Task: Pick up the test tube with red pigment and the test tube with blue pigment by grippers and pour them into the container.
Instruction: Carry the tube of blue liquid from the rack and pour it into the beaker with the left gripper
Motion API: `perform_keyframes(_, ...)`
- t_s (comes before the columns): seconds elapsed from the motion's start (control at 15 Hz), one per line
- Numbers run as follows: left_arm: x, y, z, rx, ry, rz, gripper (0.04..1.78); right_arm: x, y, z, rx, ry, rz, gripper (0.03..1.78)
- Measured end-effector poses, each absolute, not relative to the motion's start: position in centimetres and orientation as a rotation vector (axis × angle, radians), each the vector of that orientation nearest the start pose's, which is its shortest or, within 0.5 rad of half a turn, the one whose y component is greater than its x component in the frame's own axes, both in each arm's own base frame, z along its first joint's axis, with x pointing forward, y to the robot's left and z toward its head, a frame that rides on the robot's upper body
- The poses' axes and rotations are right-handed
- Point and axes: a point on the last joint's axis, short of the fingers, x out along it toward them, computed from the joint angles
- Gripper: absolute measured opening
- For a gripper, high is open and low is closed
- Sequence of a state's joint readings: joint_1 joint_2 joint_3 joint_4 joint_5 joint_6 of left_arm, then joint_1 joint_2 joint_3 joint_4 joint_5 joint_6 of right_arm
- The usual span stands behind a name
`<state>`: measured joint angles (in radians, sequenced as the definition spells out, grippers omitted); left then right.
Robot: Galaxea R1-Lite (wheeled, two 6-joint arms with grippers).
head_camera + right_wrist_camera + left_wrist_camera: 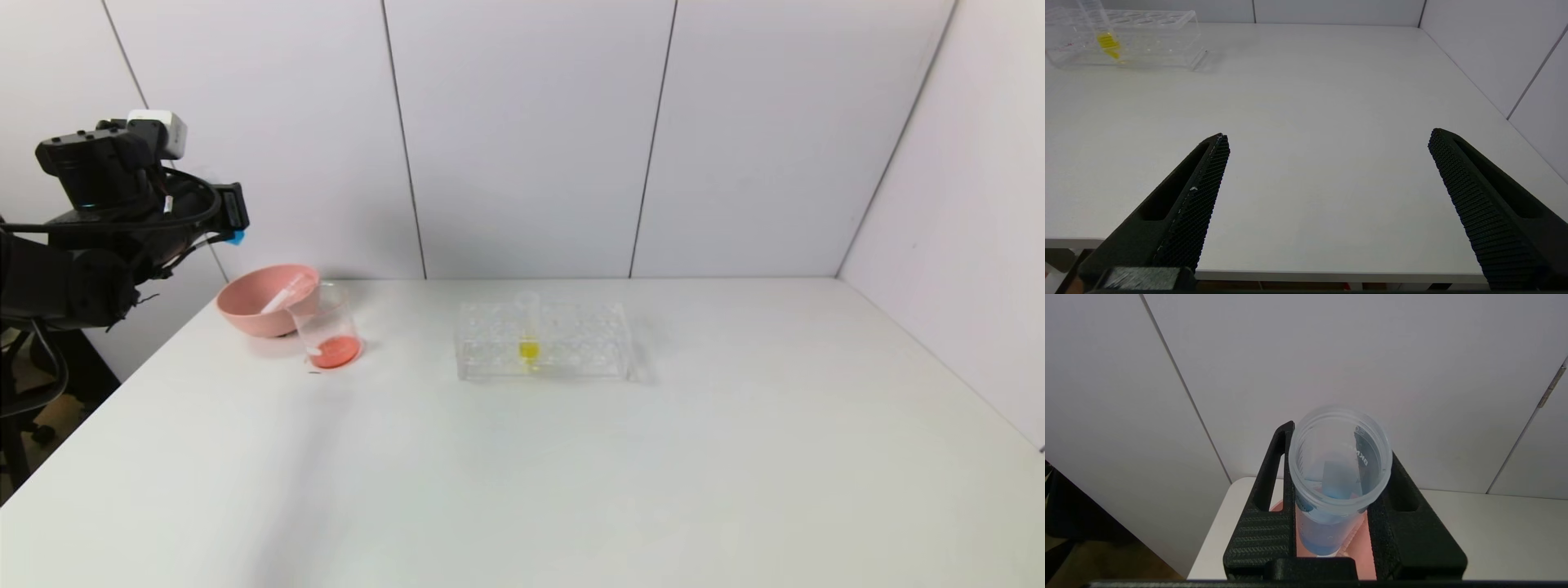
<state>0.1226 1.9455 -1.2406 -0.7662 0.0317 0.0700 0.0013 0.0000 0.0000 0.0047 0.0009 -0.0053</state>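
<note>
Left gripper [1331,498] is clamped on the test tube with blue pigment [1337,477], raised above the counter's [571,474] far left edge, over the pink bowl [253,298]. Right gripper [1327,143] hovers with fingers spread wide over the counter's near right part. Container [326,335], holding orange-red liquid, stands just beside the bowl. An emptied tube [282,296] lies in the bowl. Tube rack [543,341] holds a yellow tube [528,331].
</note>
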Motion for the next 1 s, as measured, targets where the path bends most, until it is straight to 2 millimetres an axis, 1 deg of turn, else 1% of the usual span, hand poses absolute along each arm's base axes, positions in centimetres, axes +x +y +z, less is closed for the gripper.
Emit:
perform_keyframes(0.73, 39.06, 5.04, 22.96, 0.076, -0.045, 0.154, 0.50, -2.28, 0.00, 7.50, -0.006, 0.005, 0.003, 1.77)
perform_keyframes(0.87, 39.16, 5.00, 23.20, 0.077, -0.047, 0.127, 0.50, -2.28, 0.00, 7.50, -0.005, 0.004, 0.003, 1.78)
perform_keyframes(1.0, 39.13, 4.88, 23.13, 0.080, -0.004, 0.075, 0.50, -2.28, 0.00, 7.50, -0.005, 0.005, 0.002, 1.78)
